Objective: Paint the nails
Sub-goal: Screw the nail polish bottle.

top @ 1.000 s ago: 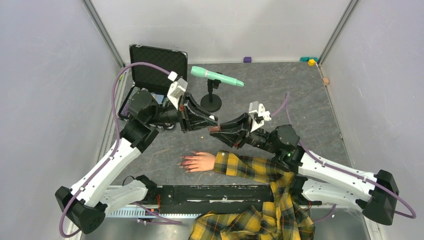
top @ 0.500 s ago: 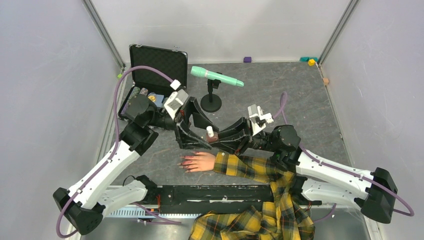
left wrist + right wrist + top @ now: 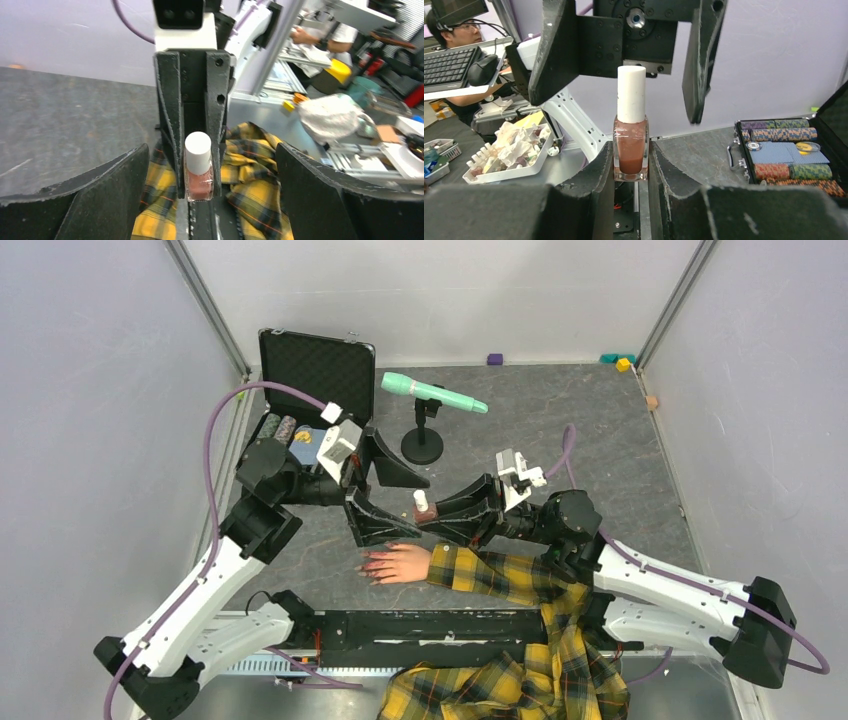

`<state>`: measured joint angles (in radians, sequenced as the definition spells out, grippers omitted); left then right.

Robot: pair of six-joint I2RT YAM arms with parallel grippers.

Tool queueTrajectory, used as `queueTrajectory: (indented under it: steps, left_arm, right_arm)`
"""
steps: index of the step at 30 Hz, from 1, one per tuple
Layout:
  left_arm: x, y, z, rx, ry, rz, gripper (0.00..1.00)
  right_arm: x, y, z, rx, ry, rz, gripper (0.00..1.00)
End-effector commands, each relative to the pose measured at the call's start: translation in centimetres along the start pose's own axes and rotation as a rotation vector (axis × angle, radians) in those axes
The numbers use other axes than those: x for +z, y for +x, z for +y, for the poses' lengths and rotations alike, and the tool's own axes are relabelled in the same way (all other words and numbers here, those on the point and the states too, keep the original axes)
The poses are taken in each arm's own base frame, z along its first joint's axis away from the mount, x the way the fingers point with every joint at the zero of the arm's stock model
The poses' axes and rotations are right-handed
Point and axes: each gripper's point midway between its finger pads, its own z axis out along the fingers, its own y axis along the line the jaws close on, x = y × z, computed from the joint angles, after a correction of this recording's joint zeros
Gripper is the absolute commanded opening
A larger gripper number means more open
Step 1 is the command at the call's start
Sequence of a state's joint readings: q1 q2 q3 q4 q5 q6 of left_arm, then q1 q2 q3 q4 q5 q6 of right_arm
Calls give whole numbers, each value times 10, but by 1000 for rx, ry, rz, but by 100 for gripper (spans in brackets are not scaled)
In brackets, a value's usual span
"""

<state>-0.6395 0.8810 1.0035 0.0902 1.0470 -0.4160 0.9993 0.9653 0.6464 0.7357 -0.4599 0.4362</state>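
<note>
The main change is in the left pincer (image 3: 412, 508). 1 second ago it is pinched around the white cap (image 3: 631, 94) of the nail polish bottle (image 3: 630, 150); half a second ago its jaws are parting; now they stand wide open, 1 on each side of the cap and clear of it. The arm has also drawn back a little toward its own side, as the top view shows.

The right pincer (image 3: 428, 518) has shifted and turned a little. It is closed on the glass body of the bottle and holds it upright above the grey desk (image 3: 600, 440). In both wrist views the cap sits on the bottle neck, seated straight. Whether it has been loosened cannot be told from here.

The nails (image 3: 368, 565) show as small red tips on the mannequin hand (image 3: 402, 562). The hand lies flat on the desk just below the 2 pincers, fingers pointing left, with the yellow plaid sleeve (image 3: 485, 575) trailing right. Nothing touches them.

For the task, this reads as a release in the middle of uncapping, probably a re-grip between twists. With the cap on, the brush is shut inside, so no painting can start yet. The likely next need is for the left pincer to close on the cap again, turn it and lift it off. The right one must keep the bottle steady meanwhile, since a tilt could spill polish on the sleeve.
</note>
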Motion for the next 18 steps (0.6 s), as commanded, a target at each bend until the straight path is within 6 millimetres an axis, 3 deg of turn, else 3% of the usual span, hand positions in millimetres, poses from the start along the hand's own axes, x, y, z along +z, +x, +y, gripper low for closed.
queueTrajectory:
  steps: [1, 3, 6, 13, 18]
  left_arm:
    - [-9, -20, 18, 94, -172, -72, 100]
    - [-8, -17, 19, 92, -164, -51, 96]
    - [-5, -15, 17, 81, -136, -36, 79]
    - [-4, -13, 17, 72, -124, -29, 53]
    - [-4, -13, 17, 67, -120, -31, 41]
  right_arm:
    - [1, -17, -8, -56, 55, -32, 0]
    - [2, -16, -10, -57, 59, -23, 0]
    - [4, -14, -10, -56, 55, -17, 0]
    - [5, -12, -11, -53, 53, -10, 0]
    - [6, -12, -11, -52, 52, -4, 0]
